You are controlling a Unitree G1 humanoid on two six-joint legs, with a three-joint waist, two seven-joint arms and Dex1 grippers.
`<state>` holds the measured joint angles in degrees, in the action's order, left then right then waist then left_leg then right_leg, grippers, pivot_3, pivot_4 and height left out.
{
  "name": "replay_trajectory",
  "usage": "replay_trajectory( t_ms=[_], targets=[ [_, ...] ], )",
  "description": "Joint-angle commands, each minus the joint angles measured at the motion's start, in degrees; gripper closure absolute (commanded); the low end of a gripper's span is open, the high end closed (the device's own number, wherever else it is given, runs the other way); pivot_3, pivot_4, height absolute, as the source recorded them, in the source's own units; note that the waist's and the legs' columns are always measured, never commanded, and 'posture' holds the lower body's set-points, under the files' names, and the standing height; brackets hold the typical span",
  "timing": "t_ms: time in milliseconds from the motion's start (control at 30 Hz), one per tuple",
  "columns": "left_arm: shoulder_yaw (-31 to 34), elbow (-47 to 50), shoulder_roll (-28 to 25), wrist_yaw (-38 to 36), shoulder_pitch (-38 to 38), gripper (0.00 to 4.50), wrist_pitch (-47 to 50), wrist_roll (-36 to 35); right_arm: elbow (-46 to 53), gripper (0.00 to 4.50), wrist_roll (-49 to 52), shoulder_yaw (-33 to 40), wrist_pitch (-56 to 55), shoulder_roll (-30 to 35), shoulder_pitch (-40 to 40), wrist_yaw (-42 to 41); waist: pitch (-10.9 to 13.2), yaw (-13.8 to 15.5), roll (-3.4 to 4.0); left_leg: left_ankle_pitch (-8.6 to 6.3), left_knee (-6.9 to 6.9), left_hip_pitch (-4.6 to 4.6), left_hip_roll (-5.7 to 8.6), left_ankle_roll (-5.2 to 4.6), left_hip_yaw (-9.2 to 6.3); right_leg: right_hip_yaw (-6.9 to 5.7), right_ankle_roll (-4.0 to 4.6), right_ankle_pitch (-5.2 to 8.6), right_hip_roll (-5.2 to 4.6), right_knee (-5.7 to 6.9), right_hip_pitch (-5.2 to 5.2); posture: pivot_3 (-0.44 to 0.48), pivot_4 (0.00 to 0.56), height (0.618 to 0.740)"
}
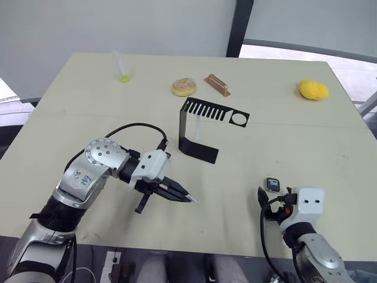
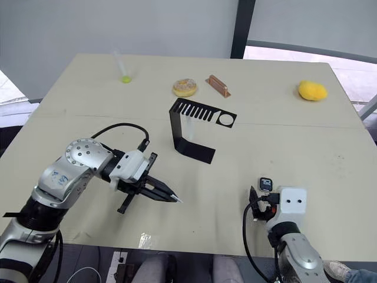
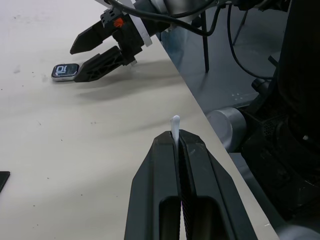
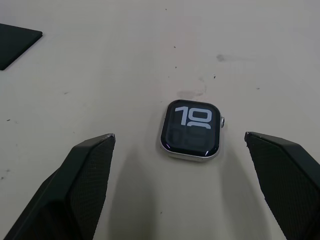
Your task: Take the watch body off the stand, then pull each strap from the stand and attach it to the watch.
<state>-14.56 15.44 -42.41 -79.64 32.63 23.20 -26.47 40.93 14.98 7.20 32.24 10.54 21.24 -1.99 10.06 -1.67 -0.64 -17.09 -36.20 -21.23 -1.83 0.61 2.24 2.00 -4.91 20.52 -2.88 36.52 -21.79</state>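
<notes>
Over on the left, the left gripper (image 1: 187, 199) is hovering well above the table (image 1: 318, 141) with its two black fingers pinched tight together on a thin white strap (image 3: 175, 125); only the strap's tip pokes out past the fingertips, and it's aimed toward the right side. Far back on the left there's a clear tube with a yellow-green end (image 1: 121, 68), then a round doughnut-looking thing (image 1: 184, 86) and a small copper-coloured block (image 1: 217, 84) just beside it. Mid-table sits the black stand (image 1: 200, 127), foot flat on the surface, upright rising to the slotted top plate with the round hole at its right end; something pale hangs under the slots, though I can't tell if it's the other strap. Further right and near the front edge, the watch body (image 4: 191, 130) lies flat on the table face up, screen showing "10" in big white digits, dimmer digits underneath I can't read. The right gripper (image 4: 177, 145) is spread wide open, a finger either side of the watch, not touching it. A yellow lumpy object (image 1: 313, 89) sits at the far right.
</notes>
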Motion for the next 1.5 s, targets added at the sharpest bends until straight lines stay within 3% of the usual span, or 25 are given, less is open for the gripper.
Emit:
replay_trajectory(
  t_ms=[33,600,1467,1500],
  targets=[
    [1.01,2.6,-0.78,-0.13,-0.5,4.5,-0.33,-0.21,-0.05,0.11,-3.05,-0.87,-2.72,-0.25,-0.28,1.0,0.0,0.0,0.0,0.0,0.0,0.0,0.0,0.0,0.0,0.01,0.0,0.0,0.0,0.0,0.0,0.0,0.15,0.74],
    [-0.28,3.38,0.27,-0.06,-0.03,4.5,-1.16,0.6,-8.6,0.11,-6.1,-0.24,-6.82,-1.28,-4.55,0.64,-0.02,-0.12,-0.02,0.0,-0.07,0.03,-0.06,0.0,0.01,0.09,0.0,0.0,0.15,0.32,-0.02,0.0,0.15,0.74],
    [0.12,3.77,0.09,0.17,-0.22,4.5,-0.46,1.15,-11.29,0.11,-7.87,-0.28,-7.02,-4.95,-6.17,1.69,-0.05,-0.13,-0.07,0.0,-0.2,0.04,-0.08,0.0,0.0,0.11,0.0,0.0,0.2,0.42,-0.02,0.0,0.15,0.74],
    [0.14,3.74,0.06,0.16,-0.16,4.5,-0.43,1.18,-11.24,0.34,-8.16,-0.42,-7.09,-5.07,-6.05,1.73,-0.05,-0.14,-0.07,0.0,-0.2,0.04,-0.09,0.0,0.0,0.11,0.0,0.0,0.2,0.41,-0.02,0.0,0.15,0.74]
  ],
)
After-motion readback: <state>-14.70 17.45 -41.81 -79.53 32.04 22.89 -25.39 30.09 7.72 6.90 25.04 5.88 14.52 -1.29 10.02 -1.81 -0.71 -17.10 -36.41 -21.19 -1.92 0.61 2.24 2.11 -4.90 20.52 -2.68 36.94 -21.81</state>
